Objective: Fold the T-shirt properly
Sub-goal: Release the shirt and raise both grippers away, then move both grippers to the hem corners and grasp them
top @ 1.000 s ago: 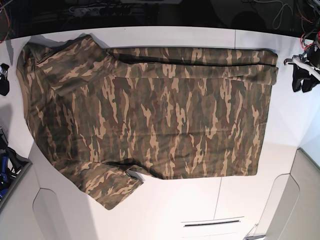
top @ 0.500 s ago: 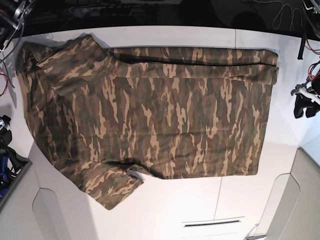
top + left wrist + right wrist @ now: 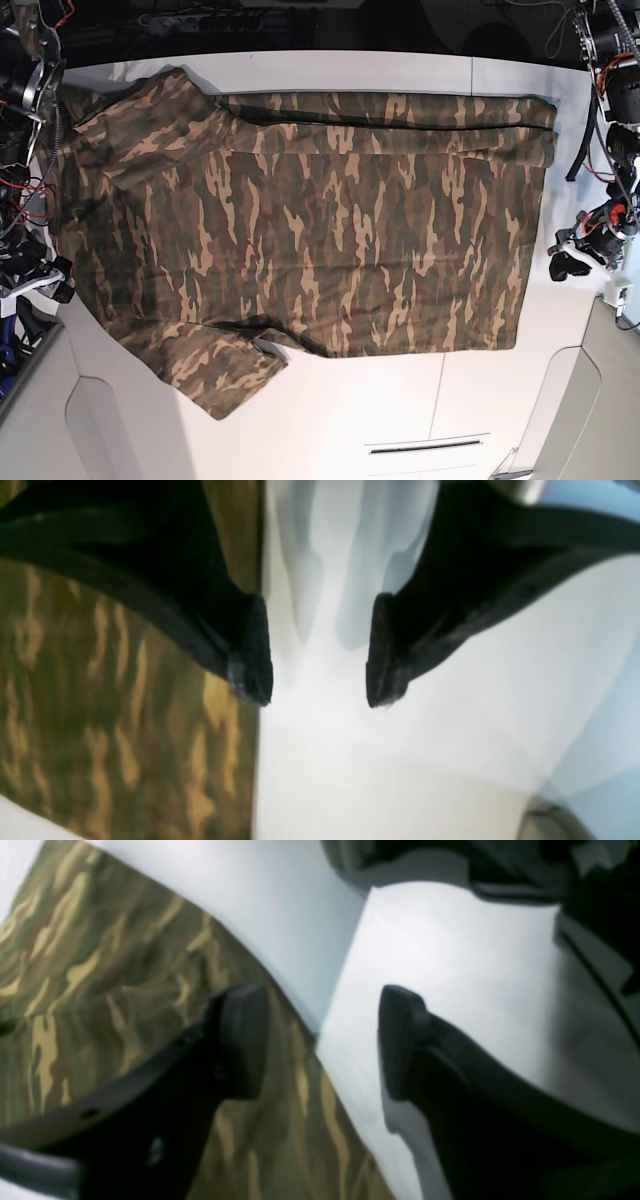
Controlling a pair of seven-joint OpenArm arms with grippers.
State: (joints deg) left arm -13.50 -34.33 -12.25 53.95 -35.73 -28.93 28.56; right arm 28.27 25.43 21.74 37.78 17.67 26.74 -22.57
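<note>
The camouflage T-shirt lies spread flat on the white table, with one sleeve sticking out at the front left and a folded band along its far edge. My left gripper hovers just off the shirt's right edge. In the left wrist view this left gripper is open over bare table, with the T-shirt edge under its left finger. My right gripper is at the shirt's left edge. The right gripper is open too, one finger over the T-shirt, the other over the table.
Cables and a power strip run along the dark back edge. Red and black wiring hangs from both arms at the table's sides. A narrow slot and panel seams mark the table front. Blue gear sits at the far left.
Both arms have come down along the shirt's side edges toward the front, each ending closer to the cloth. The T-shirt has not moved.
</note>
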